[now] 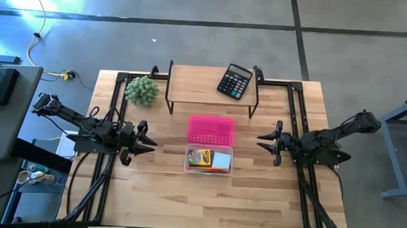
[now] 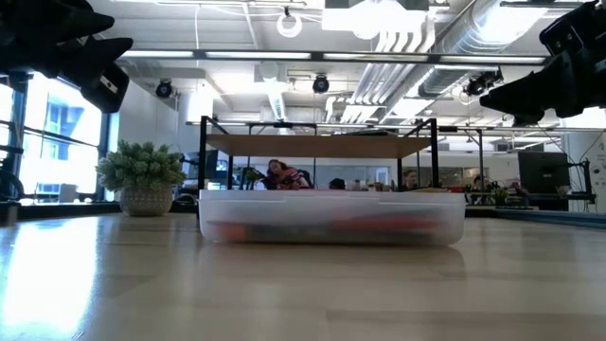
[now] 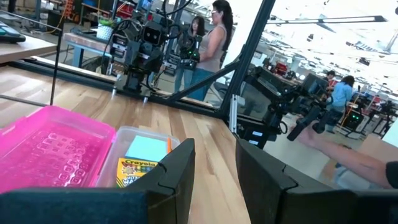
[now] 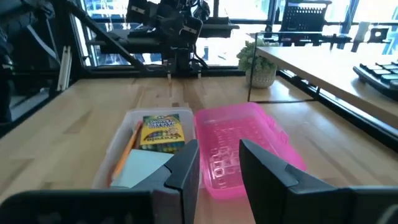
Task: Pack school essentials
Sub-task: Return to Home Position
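Note:
A clear plastic box [image 1: 208, 159] sits on the table's middle, holding the yellow-green crayon box [image 1: 199, 157], the light-blue notepad [image 1: 221, 160] and an orange pencil [image 4: 124, 151]. Scissors, stick and eraser are not visible. Its pink lid [image 1: 211, 129] lies flat on the table just beyond it. My left gripper [image 1: 150, 140] hovers open to the left of the box, above the table. My right gripper [image 1: 263, 141] hovers open to the right of it. Neither touches anything.
A wooden shelf on a black frame [image 1: 212, 80] stands at the far side with a black calculator [image 1: 234, 81] on it. A fuzzy green ball plant [image 1: 142, 91] sits at the far left. Bare wood lies along the near edge. People stand in the room beyond.

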